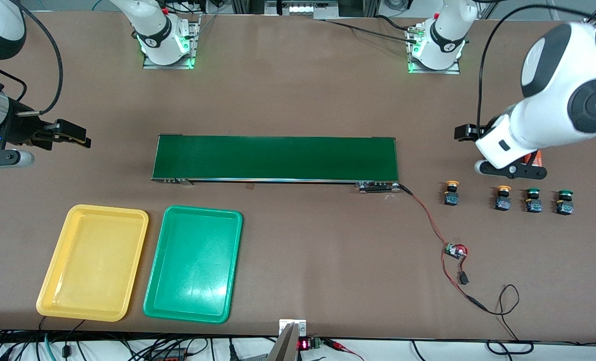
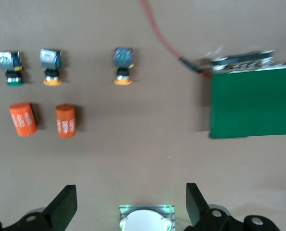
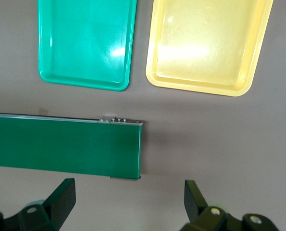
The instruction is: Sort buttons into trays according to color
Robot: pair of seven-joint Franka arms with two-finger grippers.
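Now both hands, left hand (image 2: 130, 204) and right hand (image 3: 129, 202), wide open over bare table (image 1: 298, 90).

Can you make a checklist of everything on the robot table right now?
Surface: brown table.
Job's things: four buttons in a row at the left arm's end; yellow tray and green tray, both empty.
Clutter: conveyor belt; two orange cylinders.
Grippers: left gripper open near the buttons; right gripper open, holding nothing.
Cables: red wire with small board.
Surroundings: two other white robot arms at the far edge.
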